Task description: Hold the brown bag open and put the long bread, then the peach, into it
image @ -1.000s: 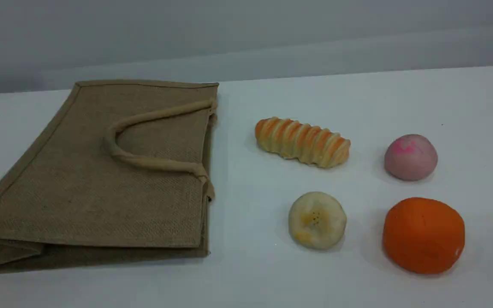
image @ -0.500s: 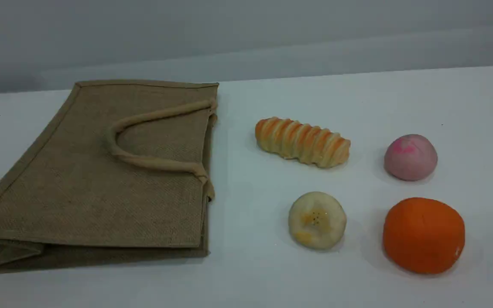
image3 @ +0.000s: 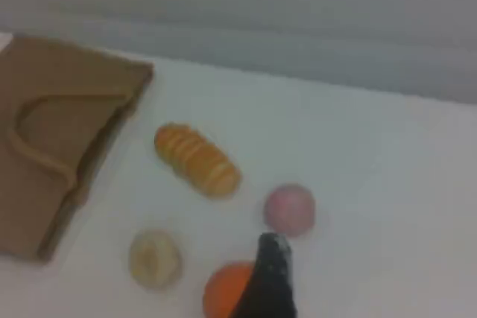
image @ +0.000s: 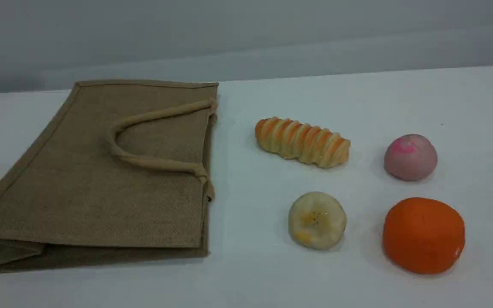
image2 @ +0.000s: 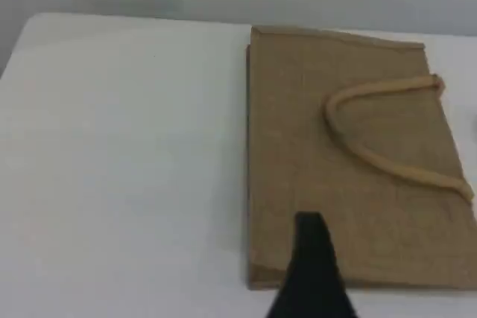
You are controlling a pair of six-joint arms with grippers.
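Scene view: the bag point(image: 101, 184) lies flat on the table point(image: 272, 278), mouth closed and facing the bread point(image: 302, 142). The handle point(image: 152, 162) lies slack on top. The peach point(image: 410, 157) sits farther right, well apart from the bag. No arm is in sight.

Left wrist view: the left pincer point(image2: 309, 232) is shut and holding nothing. Its tip shows against the bag's near edge. Risk: you pinch both cloth layers, so the mouth never opens.

Right wrist view: the right pincer point(image3: 270, 255) is shut and holding nothing. Its tip shows beside the orange point(image3: 227, 288), with the banana slice point(image3: 154, 258) close by. Risk: you grab the wrong item.
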